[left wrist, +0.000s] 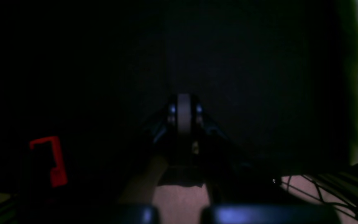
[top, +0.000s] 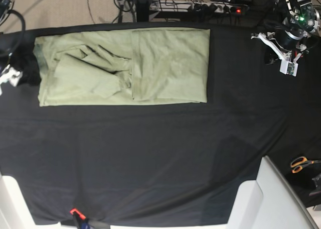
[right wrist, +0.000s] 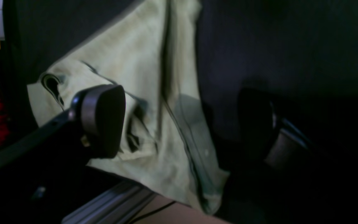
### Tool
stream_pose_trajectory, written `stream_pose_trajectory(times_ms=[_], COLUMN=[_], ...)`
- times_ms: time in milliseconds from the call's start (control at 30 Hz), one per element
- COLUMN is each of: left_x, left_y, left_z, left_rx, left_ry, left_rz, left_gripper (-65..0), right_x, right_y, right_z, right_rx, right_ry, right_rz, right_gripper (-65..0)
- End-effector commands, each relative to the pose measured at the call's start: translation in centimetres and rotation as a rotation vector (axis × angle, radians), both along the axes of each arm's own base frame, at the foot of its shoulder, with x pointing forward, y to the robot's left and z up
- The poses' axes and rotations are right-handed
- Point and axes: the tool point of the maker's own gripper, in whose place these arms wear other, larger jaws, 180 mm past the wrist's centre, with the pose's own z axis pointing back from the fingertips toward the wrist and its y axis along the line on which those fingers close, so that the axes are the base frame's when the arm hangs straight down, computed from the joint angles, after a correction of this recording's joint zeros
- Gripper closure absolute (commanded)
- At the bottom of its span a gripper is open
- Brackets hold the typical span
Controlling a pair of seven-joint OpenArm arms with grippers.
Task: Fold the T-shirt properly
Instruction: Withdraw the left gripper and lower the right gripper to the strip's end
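step: next fold | T-shirt (top: 125, 68) at counter (top: 150, 158) 11 o'clock | right claw (right wrist: 182, 124) apart, empty | left claw (left wrist: 183, 112) together | advice: pinch both layers, keep edges aligned

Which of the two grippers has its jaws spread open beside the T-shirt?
The right gripper, jaws apart at the T-shirt's collar end; the left gripper is shut, away from it.

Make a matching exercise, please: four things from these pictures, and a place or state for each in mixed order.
Things:
1. T-shirt
2. scissors
3. left gripper
4. right gripper

Place or state:
a. jaws wide apart
b. far side of the black cloth, partly folded
c. jaws together
d. off the cloth, base view's right edge

Pairs: 1-b, 2-d, 3-c, 4-a
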Motion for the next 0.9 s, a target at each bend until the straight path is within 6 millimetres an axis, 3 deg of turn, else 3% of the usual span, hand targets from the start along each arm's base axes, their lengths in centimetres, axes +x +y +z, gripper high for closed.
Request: stream_pose_trajectory(times_ms=[0,167,333,567,700,767,867], left_x=[0.6,0.4,0.2,0.0,-0.5,-0.7,-0.8], left_y=[0.2,0.4,0.2,0.4,0.7,0.7,0.7], left_z=[0.9,0.8,0.7,0.4,-0.5,-0.8,-1.0], left_rx=[0.007,0.007,0.006,0.003,-0.01,-0.013,-0.016], left_ry=[-0.036,-0.031,-0.025,-0.017,0.007,0.014,0.019], left_rz=[-0.008,-0.004,-0.007,-0.002,0.013,0.017,0.02], left_gripper=[0.0,0.0,0.0,0.0,0.0,0.0,0.0], right_x=[0.7,-0.9,-1.8,-1.7,-1.9,-1.9,-1.9], right_y=[-1.1,0.6,4.8,8.6,9.3,9.2,9.0], right_z=[0.7,-1.3,-2.6,-2.6,-2.9,-2.9,-2.9], right_rx=[-0.014,0.027,0.067,0.082,0.085,0.083,0.079], right_ry=[-0.031,0.039,0.09,0.08,0.087,0.086,0.087], right_rz=[-0.018,0.008,0.121,0.231,0.254,0.251,0.253], right_gripper=[-53.7,-53.7,-53.6,-53.6,-53.3,-50.6,-40.1])
